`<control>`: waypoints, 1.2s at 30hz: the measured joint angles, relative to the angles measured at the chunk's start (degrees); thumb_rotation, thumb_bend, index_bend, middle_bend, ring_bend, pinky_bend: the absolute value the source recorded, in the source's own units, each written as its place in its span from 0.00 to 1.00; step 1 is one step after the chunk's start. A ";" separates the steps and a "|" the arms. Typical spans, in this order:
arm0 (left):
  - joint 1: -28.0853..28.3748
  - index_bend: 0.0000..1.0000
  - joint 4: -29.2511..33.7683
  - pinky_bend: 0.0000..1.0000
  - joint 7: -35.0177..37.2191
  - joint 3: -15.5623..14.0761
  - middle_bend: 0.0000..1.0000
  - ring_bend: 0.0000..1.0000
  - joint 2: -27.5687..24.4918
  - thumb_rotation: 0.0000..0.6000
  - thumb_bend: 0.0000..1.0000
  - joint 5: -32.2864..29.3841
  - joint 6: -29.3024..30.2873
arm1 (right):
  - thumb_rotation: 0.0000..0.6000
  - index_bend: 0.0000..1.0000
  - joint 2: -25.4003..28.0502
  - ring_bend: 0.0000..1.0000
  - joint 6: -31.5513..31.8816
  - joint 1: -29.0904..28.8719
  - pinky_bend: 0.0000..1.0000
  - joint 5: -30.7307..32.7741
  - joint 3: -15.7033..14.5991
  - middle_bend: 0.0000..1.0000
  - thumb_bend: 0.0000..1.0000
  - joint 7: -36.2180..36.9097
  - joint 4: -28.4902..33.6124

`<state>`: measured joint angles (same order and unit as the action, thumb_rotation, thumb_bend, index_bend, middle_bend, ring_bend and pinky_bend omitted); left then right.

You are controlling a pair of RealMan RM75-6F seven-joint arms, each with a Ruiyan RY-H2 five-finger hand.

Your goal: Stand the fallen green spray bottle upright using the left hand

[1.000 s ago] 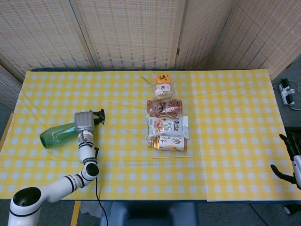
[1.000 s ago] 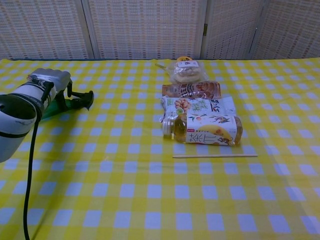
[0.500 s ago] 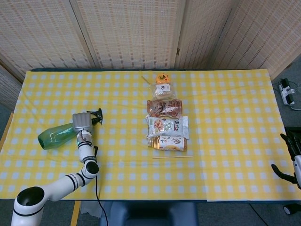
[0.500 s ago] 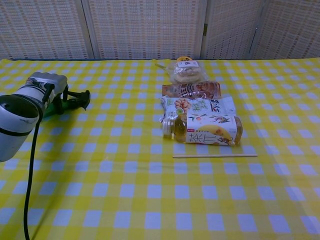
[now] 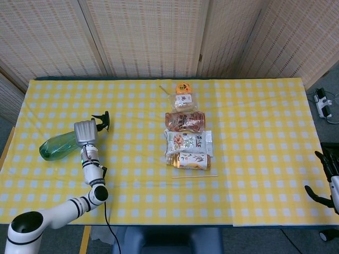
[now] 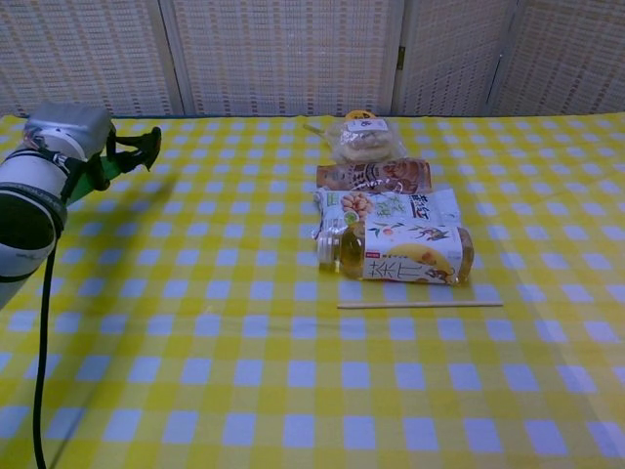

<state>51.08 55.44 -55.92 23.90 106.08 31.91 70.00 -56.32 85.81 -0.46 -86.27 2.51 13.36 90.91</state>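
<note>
The green spray bottle [image 5: 57, 145] is tilted, its black nozzle [image 5: 101, 120] pointing up and to the right and its base toward the table's left edge. My left hand [image 5: 85, 132] grips the bottle near its neck and holds it off the cloth. In the chest view the left hand [image 6: 66, 132] is at the far left with the black nozzle [image 6: 137, 149] sticking out to the right; the green body is mostly hidden behind my arm. My right hand [image 5: 327, 168] hangs off the table's right edge, fingers apart, holding nothing.
A row of snacks runs down the table's middle: an orange-lidded pack [image 5: 184, 98], a brown packet [image 5: 184, 121], a nut bag [image 5: 188, 142] and a lying tea bottle [image 6: 402, 250]. A thin wooden stick [image 6: 420, 305] lies in front of them. Yellow checked cloth [image 5: 254, 132] covers the table.
My left hand has lifted the bottle's neck end and moved left and back. The nozzle has risen, and the bottle has tipped from lying flat toward a tilt.
</note>
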 measured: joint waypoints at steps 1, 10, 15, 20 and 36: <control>-0.64 0.84 2.04 1.00 0.91 0.10 1.00 1.00 -0.93 1.00 0.47 0.74 1.46 | 1.00 0.00 0.03 0.00 0.25 0.09 0.00 -0.15 -0.03 0.00 0.31 0.10 0.03; -9.28 0.85 28.38 1.00 8.96 3.64 1.00 1.00 -15.03 1.00 0.48 5.24 12.45 | 1.00 0.00 0.15 0.00 1.27 0.46 0.00 -1.87 -0.63 0.00 0.31 0.36 0.37; -15.42 0.85 42.37 1.00 13.70 7.29 1.00 1.00 -25.30 1.00 0.48 4.72 15.69 | 1.00 0.00 0.15 0.00 1.32 0.44 0.00 -1.89 -0.60 0.00 0.31 0.08 0.67; -20.70 0.86 48.78 1.00 22.45 8.35 1.00 1.00 -30.32 1.00 0.48 5.12 15.97 | 1.00 0.00 0.56 0.00 0.24 0.10 0.00 -2.65 -1.25 0.00 0.31 1.59 0.90; -26.03 0.86 49.85 1.00 38.99 5.42 1.00 1.00 -31.75 1.00 0.48 5.96 9.77 | 1.00 0.00 0.69 0.00 0.69 0.22 0.00 -2.61 -1.36 0.00 0.31 1.52 1.11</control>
<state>25.05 105.29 -16.93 29.32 74.32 37.88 79.78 -55.64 86.50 -0.24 -88.88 1.15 14.88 92.02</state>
